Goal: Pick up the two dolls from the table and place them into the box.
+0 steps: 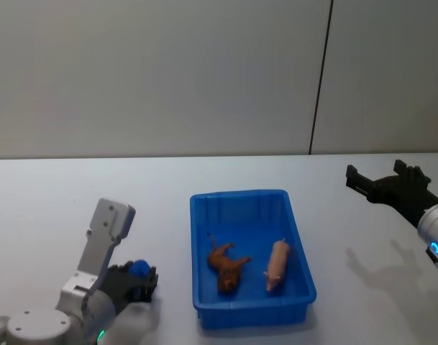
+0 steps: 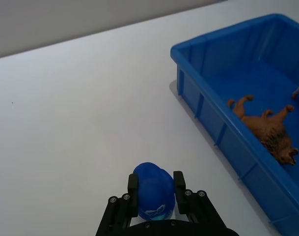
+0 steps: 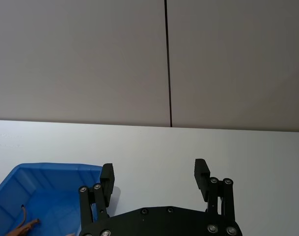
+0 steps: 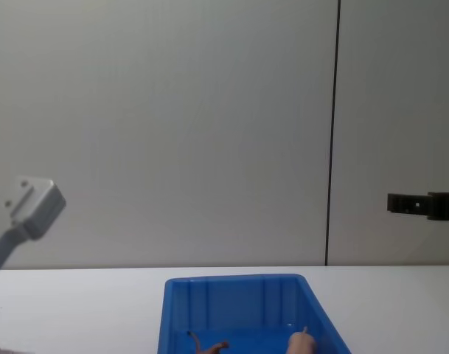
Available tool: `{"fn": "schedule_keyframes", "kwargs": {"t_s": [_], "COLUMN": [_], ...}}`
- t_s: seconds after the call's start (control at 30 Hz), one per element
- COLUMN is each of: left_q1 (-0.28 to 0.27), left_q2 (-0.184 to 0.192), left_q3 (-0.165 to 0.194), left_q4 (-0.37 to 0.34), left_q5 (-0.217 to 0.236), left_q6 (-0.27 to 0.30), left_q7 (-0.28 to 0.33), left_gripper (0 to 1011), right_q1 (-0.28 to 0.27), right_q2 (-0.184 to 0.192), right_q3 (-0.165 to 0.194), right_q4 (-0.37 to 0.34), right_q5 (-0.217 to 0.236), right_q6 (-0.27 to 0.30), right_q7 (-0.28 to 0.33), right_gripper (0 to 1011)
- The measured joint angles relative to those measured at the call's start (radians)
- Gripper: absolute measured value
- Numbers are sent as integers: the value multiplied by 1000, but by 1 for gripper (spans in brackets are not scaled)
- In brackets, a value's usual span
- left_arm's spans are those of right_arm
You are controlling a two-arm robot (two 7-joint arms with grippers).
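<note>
At lower center of the head view, the ribbed blue plastic box on the white table holds the brown lion and smooth pink figure. The left gripper, lower left, pinches a rounded blue object; the right gripper, at right, is spread.

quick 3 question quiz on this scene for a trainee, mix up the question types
1. True or false: the lion and the pink figure lie inside the box.
2. Which doll lies nearer the robot's left side? A) lion B) pink figure
3. Fill in: the left gripper is shut on a small ____ object.

Key: 1 true. 2 A. 3 blue. The right gripper is open above the table, to the box's right.
</note>
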Motion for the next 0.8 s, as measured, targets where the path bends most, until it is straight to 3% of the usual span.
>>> {"fn": "schedule_keyframes", "kwargs": {"t_s": [0.4,0.8], "left_q1": [4,-42], "left_q2": [21,24], "left_q3": [-24,-45], "left_q4": [-59,-110], "left_q5": [20,34], "left_q6": [-84,-174], "left_q7": [-12,-118], "left_gripper": [358,273], "right_q1": [0,0], "right_q2": [0,0], "right_q3": [0,0], "right_q4": [0,0], "right_q5": [0,0], "right_q6": [0,0], "right_q7": [0,0], "right_gripper": [1001,1001]}}
